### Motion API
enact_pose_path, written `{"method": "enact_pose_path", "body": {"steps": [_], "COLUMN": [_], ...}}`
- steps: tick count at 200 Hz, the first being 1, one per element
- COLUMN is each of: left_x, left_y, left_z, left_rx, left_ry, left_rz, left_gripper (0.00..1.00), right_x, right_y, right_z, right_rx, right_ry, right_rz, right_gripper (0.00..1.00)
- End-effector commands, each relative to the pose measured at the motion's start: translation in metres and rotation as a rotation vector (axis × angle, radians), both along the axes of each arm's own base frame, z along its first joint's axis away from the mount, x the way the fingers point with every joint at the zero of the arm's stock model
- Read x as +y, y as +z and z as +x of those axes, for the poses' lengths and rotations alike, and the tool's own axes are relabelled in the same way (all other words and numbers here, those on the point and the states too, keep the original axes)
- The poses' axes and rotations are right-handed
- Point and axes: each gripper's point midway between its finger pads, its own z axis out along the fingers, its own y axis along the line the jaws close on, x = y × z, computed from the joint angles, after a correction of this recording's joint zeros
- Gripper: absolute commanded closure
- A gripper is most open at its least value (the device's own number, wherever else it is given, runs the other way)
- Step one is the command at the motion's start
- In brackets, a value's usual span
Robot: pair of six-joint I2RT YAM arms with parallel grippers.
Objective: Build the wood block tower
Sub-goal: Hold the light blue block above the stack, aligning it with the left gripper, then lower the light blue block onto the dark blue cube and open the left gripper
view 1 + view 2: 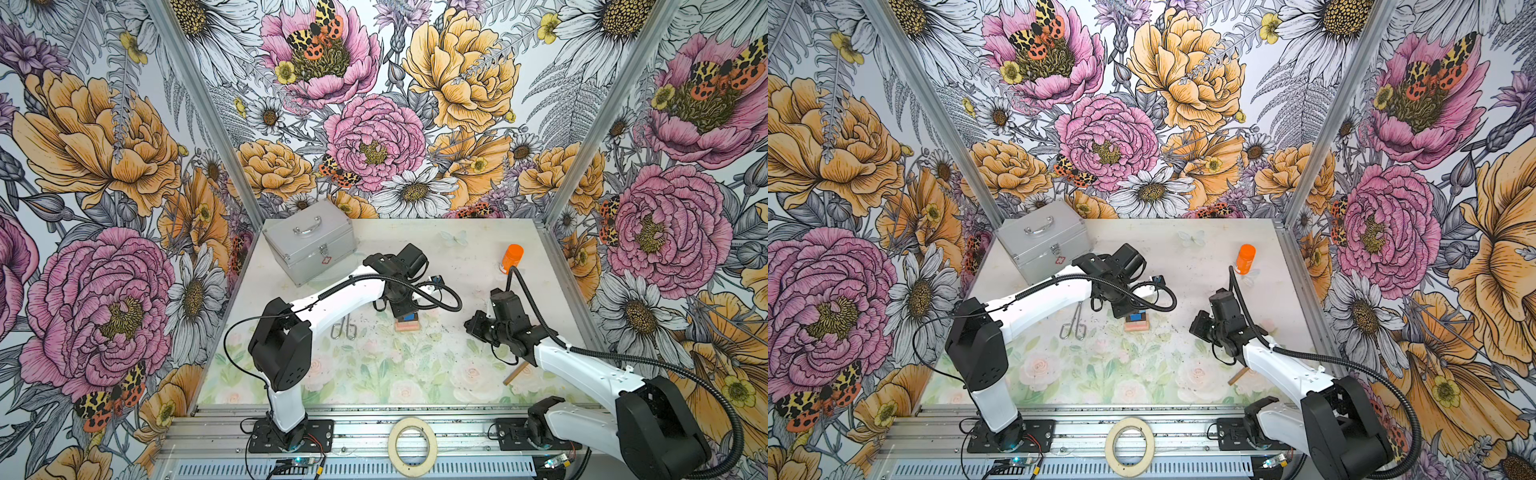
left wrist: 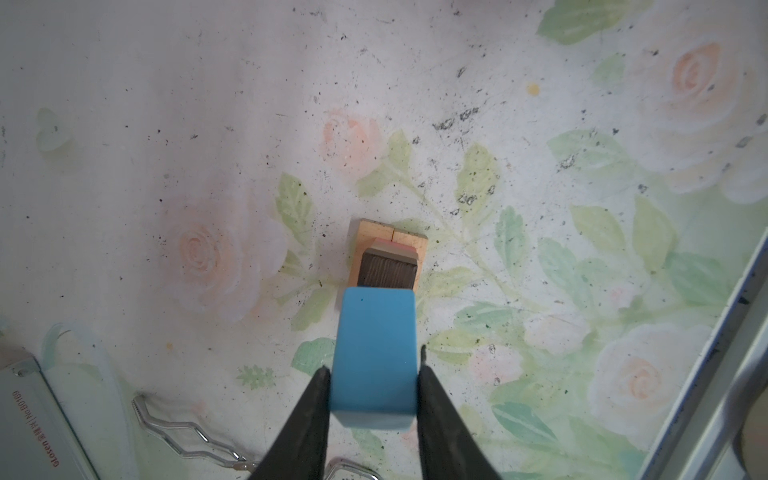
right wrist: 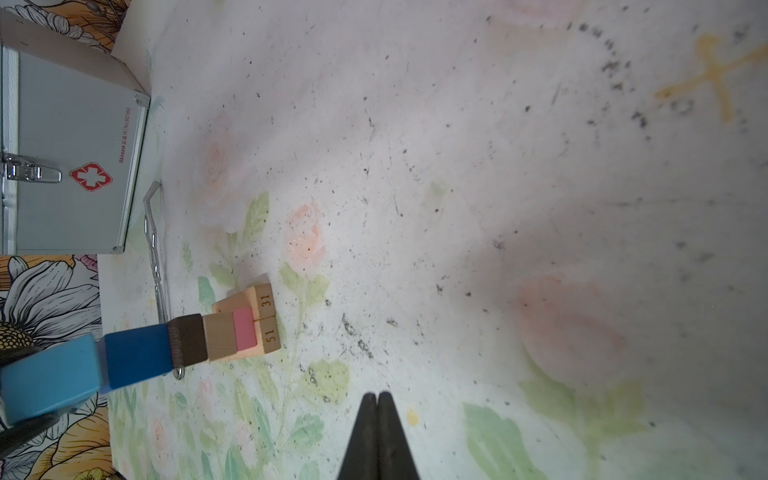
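- Well, the wood block tower [image 1: 407,323] is standing near the middle of the table [image 1: 415,374], not far from the silver tongs [image 1: 345,330].
- In the right wrist view the tower [image 3: 232,332] is showing its layers: two tan blocks at the bottom, then pink, tan, dark brown and dark blue.
- A light blue block [image 2: 374,332] is sitting at the very top, touching the dark blue one as far as I can tell.
- The left gripper [image 2: 374,362] is reaching down over that block with one jaw on each side.
- The jaws are hugging it very closely, but I cannot tell if they are squeezing it or letting it go.
- The right gripper [image 3: 377,395] is hanging off to the side, well apart from the tower, with its jaws pressed together and nothing in them.
- I am not seeing any loose blocks lying on the table in both top views, so the building is looking almost done.
- What is left, I am guessing, is opening the left jaws further and lifting away gently, because a tall thin stack is easy to knock over.
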Motion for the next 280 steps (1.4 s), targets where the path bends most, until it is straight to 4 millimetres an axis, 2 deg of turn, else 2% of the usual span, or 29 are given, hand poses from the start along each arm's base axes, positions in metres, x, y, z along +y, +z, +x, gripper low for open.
{"method": "enact_pose_path", "body": {"steps": [1, 88, 168, 209, 238, 265, 280], "left_x": [-0.003, -0.006, -0.004, 0.003, 0.023, 0.031, 0.035], "left_y": [0.003, 0.008, 0.041, 0.086, 0.136, 0.184, 0.203], "left_z": [0.005, 0.007, 0.004, 0.003, 0.011, 0.005, -0.004], "left_rx": [-0.012, -0.023, -0.104, -0.214, -0.352, -0.407, -0.383], "left_ry": [0.009, 0.017, 0.037, 0.1, 0.252, 0.382, 0.442], "left_rz": [-0.002, -0.01, -0.043, -0.099, -0.166, -0.388, -0.556], "left_gripper": [0.6, 0.58, 0.52, 0.51, 0.55, 0.62, 0.69], "right_x": [-0.001, 0.0, 0.0, 0.001, 0.003, 0.007, 0.01], "right_y": [-0.002, -0.001, 0.001, 0.004, 0.011, 0.026, 0.035], "right_z": [0.002, 0.001, 0.001, 0.002, 0.006, 0.016, 0.024], "right_rx": [-0.002, -0.003, -0.007, -0.017, -0.036, -0.077, -0.096], "right_ry": [-0.007, -0.003, -0.002, -0.001, 0.007, 0.031, 0.047], "right_rz": [0.006, 0.008, 0.014, 0.019, 0.023, 0.021, 0.009], "right_gripper": [1.0, 1.0, 1.0, 1.0, 1.0, 1.0, 1.0]}}
